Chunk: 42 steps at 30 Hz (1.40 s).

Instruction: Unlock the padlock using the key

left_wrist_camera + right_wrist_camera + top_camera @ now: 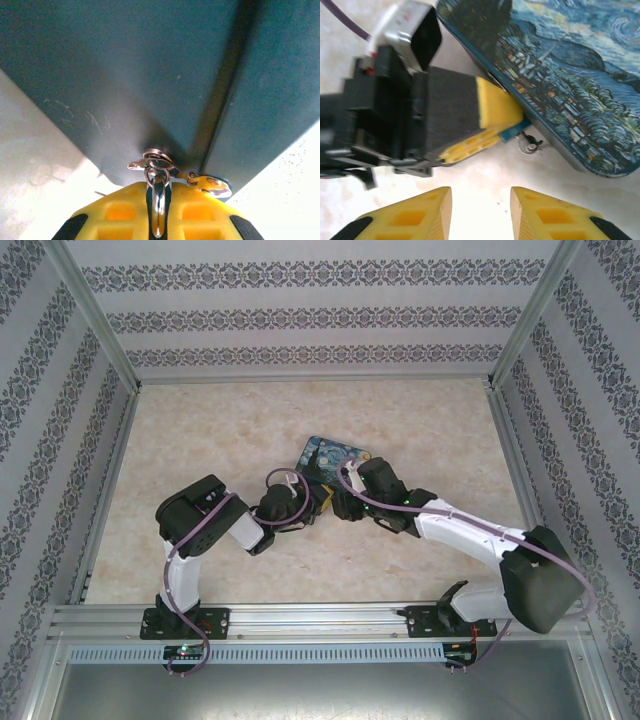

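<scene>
L end effector [158,192] pressed together on padlock [512,133], mid-counter [200,440], tight against near edge of painted tin [570,75]. Key ring [156,172] w/ small key [212,184] hangs btwn its tip & tin wall. R end effector [480,192] spread, nothing in it, just beside L's tip. Tin blocks far side.

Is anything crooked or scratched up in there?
Yes. The painted tin lies crooked, at a slant to the table edges. Faint scratches mark its dark side. The left gripper, shut on a small silvery piece with a ring, sits right up against the tin.
</scene>
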{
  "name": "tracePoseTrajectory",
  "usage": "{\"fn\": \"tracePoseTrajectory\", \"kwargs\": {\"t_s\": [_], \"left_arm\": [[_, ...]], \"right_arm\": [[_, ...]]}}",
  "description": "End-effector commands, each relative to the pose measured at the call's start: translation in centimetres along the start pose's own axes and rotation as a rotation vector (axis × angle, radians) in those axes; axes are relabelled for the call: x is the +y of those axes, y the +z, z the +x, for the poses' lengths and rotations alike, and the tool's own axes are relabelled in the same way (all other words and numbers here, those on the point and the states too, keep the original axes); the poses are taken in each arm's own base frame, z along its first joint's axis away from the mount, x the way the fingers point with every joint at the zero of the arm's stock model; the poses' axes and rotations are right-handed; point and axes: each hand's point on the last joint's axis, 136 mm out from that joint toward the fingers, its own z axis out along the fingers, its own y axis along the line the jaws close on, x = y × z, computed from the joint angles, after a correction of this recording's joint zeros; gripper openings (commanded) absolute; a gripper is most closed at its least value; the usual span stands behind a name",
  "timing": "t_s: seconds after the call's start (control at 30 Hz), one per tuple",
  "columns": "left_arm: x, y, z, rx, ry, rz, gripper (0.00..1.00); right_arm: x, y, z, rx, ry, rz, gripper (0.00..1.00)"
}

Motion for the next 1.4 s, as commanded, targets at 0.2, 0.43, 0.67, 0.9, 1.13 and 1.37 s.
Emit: {"fn": "tracePoseTrajectory", "kwargs": {"t_s": [0.2, 0.43, 0.67, 0.9, 1.13, 1.37], "left_arm": [[-1.6, -0.2, 0.3, 0.028, -0.029, -0.001, 0.00], [-1.9, -0.2, 0.5, 0.037, -0.038, 0.004, 0.00], [-1.9, -0.2, 0.6, 0.043, -0.037, -0.002, 0.00], [-2.0, -0.1, 0.6, 0.046, -0.037, 0.000, 0.00], [-2.0, -0.1, 0.7, 0.049, -0.037, -0.001, 0.00], [-2.0, -0.1, 0.8, 0.055, -0.038, -0.001, 0.00]], "right_arm": [[-0.2, 2.0, -0.1, 0.057, -0.086, 0.060, 0.35], [-0.9, 3.0, 0.0, 0.077, -0.136, 0.127, 0.33], [-1.8, 3.8, 0.6, 0.121, -0.238, 0.229, 0.33], [-2.7, 4.4, 0.7, 0.138, -0.366, 0.365, 0.33], [-3.6, 4.9, 0.3, 0.123, -0.426, 0.483, 0.28], [-4.1, 4.8, -0.8, 0.068, -0.403, 0.543, 0.16]]}}
